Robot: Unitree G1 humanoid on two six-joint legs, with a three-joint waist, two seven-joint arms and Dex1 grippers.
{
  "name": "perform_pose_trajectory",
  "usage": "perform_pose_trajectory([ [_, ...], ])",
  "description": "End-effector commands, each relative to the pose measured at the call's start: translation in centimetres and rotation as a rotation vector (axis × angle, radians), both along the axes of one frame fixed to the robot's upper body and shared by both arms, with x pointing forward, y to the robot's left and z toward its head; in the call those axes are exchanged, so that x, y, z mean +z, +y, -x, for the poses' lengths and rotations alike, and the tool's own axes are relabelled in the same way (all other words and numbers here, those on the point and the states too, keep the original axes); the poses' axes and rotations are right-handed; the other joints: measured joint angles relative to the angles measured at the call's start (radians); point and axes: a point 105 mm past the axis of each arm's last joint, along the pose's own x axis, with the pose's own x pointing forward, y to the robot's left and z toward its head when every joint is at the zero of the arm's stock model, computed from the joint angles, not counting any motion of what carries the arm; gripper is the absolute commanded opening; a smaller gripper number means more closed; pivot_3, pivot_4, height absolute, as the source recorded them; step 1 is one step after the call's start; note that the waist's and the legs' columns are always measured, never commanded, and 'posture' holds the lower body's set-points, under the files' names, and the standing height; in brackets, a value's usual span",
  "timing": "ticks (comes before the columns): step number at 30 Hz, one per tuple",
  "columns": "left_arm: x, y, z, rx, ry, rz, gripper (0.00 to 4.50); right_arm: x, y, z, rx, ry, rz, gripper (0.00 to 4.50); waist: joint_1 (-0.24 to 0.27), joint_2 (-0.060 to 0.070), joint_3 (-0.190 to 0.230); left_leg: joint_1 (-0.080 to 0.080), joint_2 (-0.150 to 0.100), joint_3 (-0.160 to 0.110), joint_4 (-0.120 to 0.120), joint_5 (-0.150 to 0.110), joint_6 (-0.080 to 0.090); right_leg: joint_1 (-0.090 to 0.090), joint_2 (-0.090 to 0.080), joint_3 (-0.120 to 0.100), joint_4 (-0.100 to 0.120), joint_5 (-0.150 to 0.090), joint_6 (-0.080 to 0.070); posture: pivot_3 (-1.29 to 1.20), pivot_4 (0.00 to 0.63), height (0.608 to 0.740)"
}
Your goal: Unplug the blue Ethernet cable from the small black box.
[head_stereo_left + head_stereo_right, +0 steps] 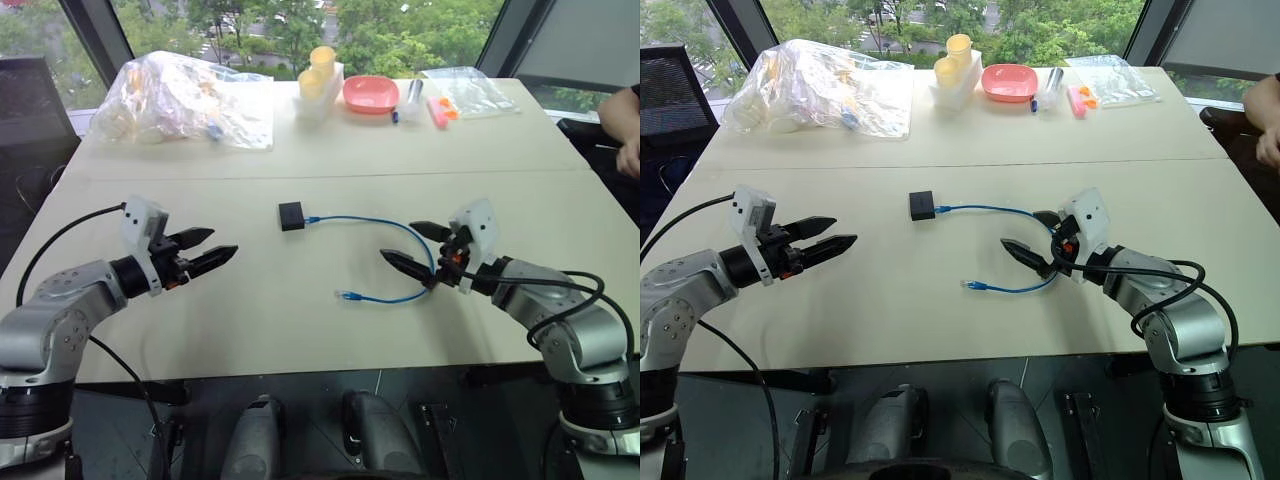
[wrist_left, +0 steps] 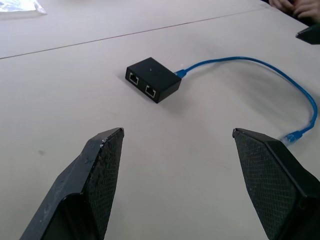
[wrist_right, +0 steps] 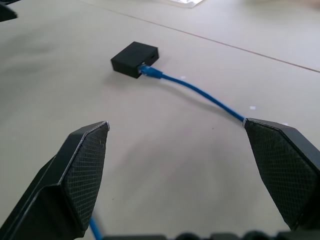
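At far left we see the left gripper (image 1: 218,245), jaws spread and empty. Mid-table sits the small black box (image 1: 291,215), the blue Ethernet cable (image 1: 372,220) apparently still plugged in — looping to the right gripper (image 1: 412,246), jaws wide, pinching nothing.

A person's hand (image 1: 630,157) is cut off at the table's (image 1: 300,300) right edge, while the blue Ethernet cable (image 1: 375,222) partly vanishes behind the right gripper (image 1: 418,247) beside the table's centre.
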Motion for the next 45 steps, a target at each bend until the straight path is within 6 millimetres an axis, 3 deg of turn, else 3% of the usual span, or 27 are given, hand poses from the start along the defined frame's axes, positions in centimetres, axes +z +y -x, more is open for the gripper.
perform_pose_trajectory([
  [1,1.2,0.8,0.0,0.036,-0.074,-0.035,3.64,1.2,-0.1,-0.6,-0.017,-0.067,0.003,4.5,0.0,0.0,0.0,0.0,0.0,0.0,0.0,0.0,0.0,0.0,0.0,0.0,0.0,0.0,0.0,0.0,0.15,0.74],
  [7,0.5,1.0,-0.2,0.05,-0.073,-0.073,3.64,1.0,0.2,-0.8,-0.008,-0.071,0.007,4.5,0.001,0.0,0.0,0.0,0.0,0.0,0.0,0.0,0.0,0.0,0.0,0.0,0.0,0.0,0.0,0.0,0.15,0.74],
  [17,1.0,1.2,-0.9,0.078,-0.103,-0.069,3.64,1.1,0.8,-1.2,0.023,-0.082,0.008,4.5,0.0,0.0,0.0,0.0,0.0,0.0,0.0,0.0,0.0,0.0,0.0,0.0,0.001,0.0,0.0,0.0,0.15,0.74],
  [24,2.3,2.0,-2.4,0.061,-0.129,-0.083,3.64,2.5,3.4,-5.5,0.155,-0.114,0.059,4.5,-0.006,0.0,0.0,0.003,0.0,0.0,0.002,0.0,0.0,0.001,0.001,0.0,0.004,0.001,-0.001,0.0,0.15,0.74],
  [27,2.5,2.7,-2.7,0.009,-0.105,-0.119,3.64,1.6,5.5,-8.0,0.214,-0.068,0.088,4.5,-0.009,0.0,0.0,0.002,0.0,0.0,0.001,0.0,0.0,0.0,0.002,0.0,0.004,0.001,-0.001,0.0,0.15,0.74],
  [33,3.6,2.6,-2.5,-0.056,-0.1,-0.11,3.64,0.2,9.6,-11.1,0.298,-0.008,0.145,4.5,-0.008,0.0,0.001,0.001,0.001,0.001,-0.001,0.0,0.0,-0.001,0.002,0.0,0.004,0.002,0.001,0.0,0.15,0.74],
  [38,3.2,2.4,-1.6,-0.031,-0.108,-0.098,3.64,-1.8,11.0,-11.4,0.309,0.057,0.222,4.5,-0.007,0.0,0.001,0.0,0.0,0.001,-0.001,0.0,0.0,-0.001,0.0,0.0,0.003,0.003,0.003,0.0,0.15,0.74],
  [44,2.2,2.4,-0.4,0.05,-0.107,-0.081,3.64,-4.9,11.2,-11.4,0.251,0.137,0.366,4.5,-0.009,0.0,0.0,0.001,0.0,0.001,-0.001,0.001,0.0,-0.001,-0.002,0.0,0.004,0.003,0.002,0.0,0.15,0.74],
  [45,2.2,2.4,-0.4,0.06,-0.108,-0.081,3.66,-5.1,11.3,-11.4,0.238,0.139,0.373,4.24,-0.009,0.0,0.0,0.001,0.0,0.001,-0.001,0.001,-0.001,-0.001,-0.001,0.0,0.005,0.002,0.001,0.0,0.15,0.74],
])
